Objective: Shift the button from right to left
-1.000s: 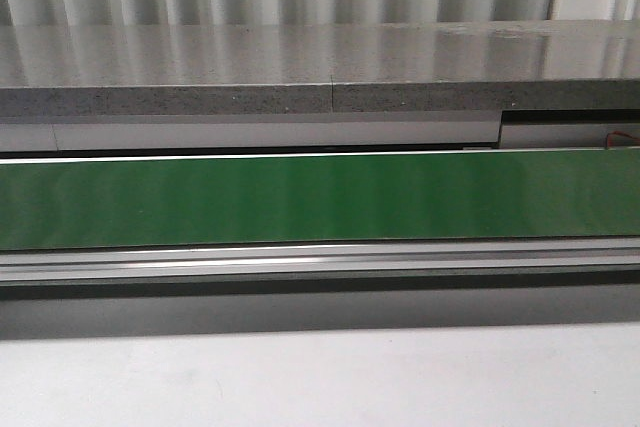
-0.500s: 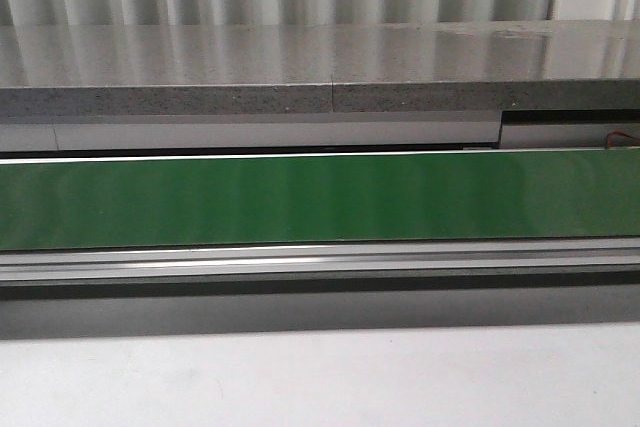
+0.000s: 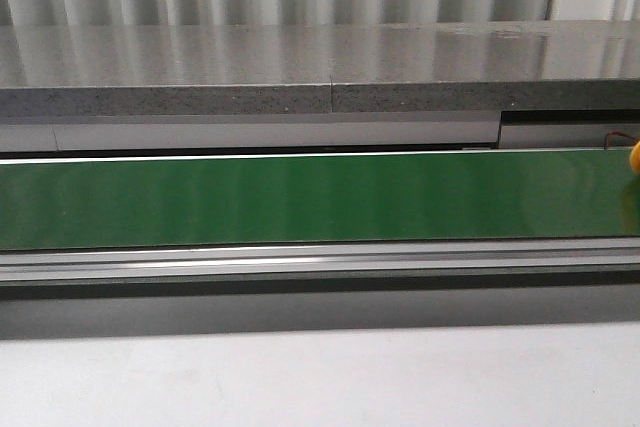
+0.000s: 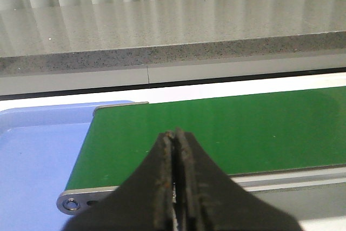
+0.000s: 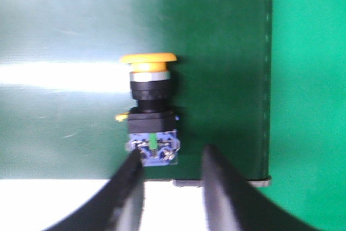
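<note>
The button [image 5: 150, 106] lies on its side on the dark green belt [image 5: 65, 41], yellow-orange cap pointing away from my right gripper, blue-grey base with the green spot nearest the fingers. My right gripper [image 5: 170, 154] is open. One fingertip [image 5: 133, 158] is at the base's corner and the other stands apart from it. In the front view only a sliver of the yellow cap [image 3: 635, 155] shows at the far right edge of the belt [image 3: 300, 197]. My left gripper [image 4: 174, 132] is shut and empty, above the belt's left end [image 4: 216, 128].
A light blue tray [image 4: 32, 150] lies just past the belt's left end roller [image 4: 70, 204]. A grey stone ledge [image 3: 250, 77] runs behind the belt. An aluminium rail [image 3: 300, 262] and a white table edge [image 3: 300, 377] run in front of it.
A sliver of the yellow cap has come into the front view at the far right edge; earlier the belt showed nothing there.
</note>
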You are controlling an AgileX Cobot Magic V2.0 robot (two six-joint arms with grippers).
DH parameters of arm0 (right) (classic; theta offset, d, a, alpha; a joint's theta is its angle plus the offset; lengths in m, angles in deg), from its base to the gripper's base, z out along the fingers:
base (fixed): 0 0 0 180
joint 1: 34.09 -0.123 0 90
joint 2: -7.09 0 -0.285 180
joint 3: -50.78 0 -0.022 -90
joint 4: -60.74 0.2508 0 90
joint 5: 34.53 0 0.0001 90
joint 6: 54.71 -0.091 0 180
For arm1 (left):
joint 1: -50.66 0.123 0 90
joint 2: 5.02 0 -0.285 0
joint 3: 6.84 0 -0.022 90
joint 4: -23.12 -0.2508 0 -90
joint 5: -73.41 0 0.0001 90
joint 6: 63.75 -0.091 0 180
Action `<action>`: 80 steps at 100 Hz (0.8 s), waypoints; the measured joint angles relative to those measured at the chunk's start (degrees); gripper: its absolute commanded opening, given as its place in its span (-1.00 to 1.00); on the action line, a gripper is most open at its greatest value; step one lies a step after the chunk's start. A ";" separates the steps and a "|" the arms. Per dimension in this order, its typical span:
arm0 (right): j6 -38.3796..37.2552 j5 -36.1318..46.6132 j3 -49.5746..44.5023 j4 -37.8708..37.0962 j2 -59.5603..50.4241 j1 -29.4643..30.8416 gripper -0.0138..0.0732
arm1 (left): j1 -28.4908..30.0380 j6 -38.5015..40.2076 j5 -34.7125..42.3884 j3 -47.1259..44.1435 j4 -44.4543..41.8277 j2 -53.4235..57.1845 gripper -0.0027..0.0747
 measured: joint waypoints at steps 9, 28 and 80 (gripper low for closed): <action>0.00 -0.68 0.00 0.11 -3.60 -1.77 -0.83 | 0.00 0.00 0.00 0.00 0.00 0.00 -0.98; 0.00 -2.70 0.00 0.19 -10.75 -4.25 -0.84 | 0.00 0.00 0.00 0.00 0.00 0.00 -0.98; 0.00 5.41 -15.01 0.23 -32.12 -6.03 -0.84 | 0.00 0.00 0.00 0.00 0.00 0.00 -0.98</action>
